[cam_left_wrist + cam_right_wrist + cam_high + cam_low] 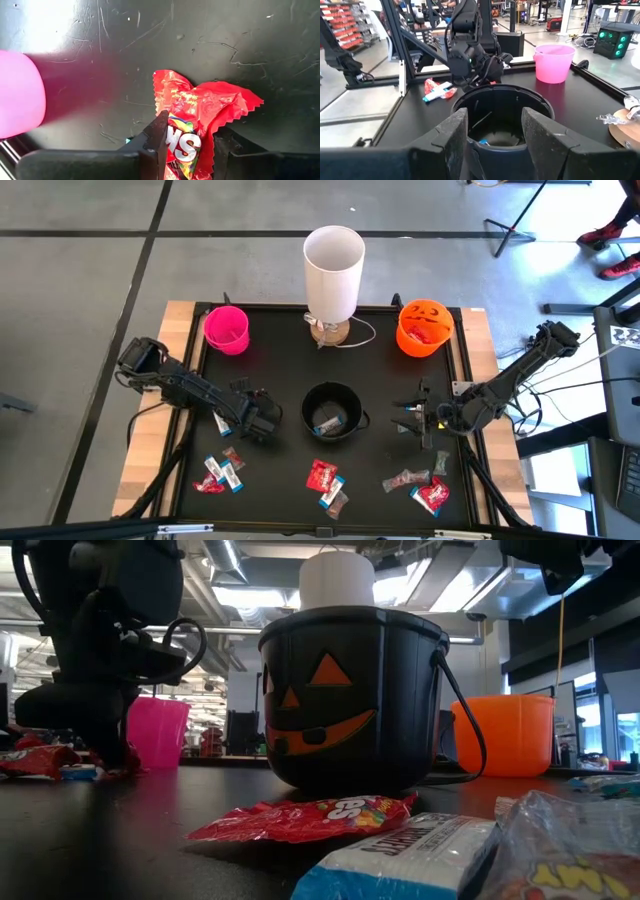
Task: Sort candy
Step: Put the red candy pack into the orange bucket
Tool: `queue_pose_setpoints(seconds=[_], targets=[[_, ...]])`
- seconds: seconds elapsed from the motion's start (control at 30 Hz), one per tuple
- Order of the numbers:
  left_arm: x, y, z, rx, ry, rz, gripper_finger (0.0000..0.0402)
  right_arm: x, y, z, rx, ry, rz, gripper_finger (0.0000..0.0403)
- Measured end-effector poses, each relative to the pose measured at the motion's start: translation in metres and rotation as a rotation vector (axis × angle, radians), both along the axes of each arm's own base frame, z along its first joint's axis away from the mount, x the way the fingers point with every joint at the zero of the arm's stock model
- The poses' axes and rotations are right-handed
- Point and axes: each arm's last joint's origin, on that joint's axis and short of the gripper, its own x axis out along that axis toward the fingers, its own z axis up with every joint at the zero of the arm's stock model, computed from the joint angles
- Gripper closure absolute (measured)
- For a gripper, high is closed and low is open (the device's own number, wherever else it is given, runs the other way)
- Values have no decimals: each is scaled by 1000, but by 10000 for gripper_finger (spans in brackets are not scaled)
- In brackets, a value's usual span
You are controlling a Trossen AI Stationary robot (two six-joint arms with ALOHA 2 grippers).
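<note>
Left gripper (pixel 187 150) clamped on red candy packet (pixel 200 120).
Packet sits between its jaws; right gripper (pixel 492 132) released, empty.

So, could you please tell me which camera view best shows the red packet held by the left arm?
The left wrist view: the red packet shows at its lower middle, pinched between the left gripper fingers. In the other views, the arm hides it.
</note>
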Motion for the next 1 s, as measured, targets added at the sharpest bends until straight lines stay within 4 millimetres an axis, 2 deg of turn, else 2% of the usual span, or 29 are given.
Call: queue_pose_setpoints(seconds=[0.17,0.33,0.67,0.8,1.0], targets=[[7,-2,9,6,-22,-7,322,4,3,-5,-14,25,-1,217],[20,-5,33,58,-65,-19,322,5,4,-7,-14,30,-2,217],[39,-16,112,190,-154,-58,322,5,3,-6,-14,22,-38,217],[48,-24,148,222,-313,-87,322,5,1,-5,-7,5,-107,217],[72,-43,194,229,-611,-189,322,6,2,3,-19,-55,-105,217]])
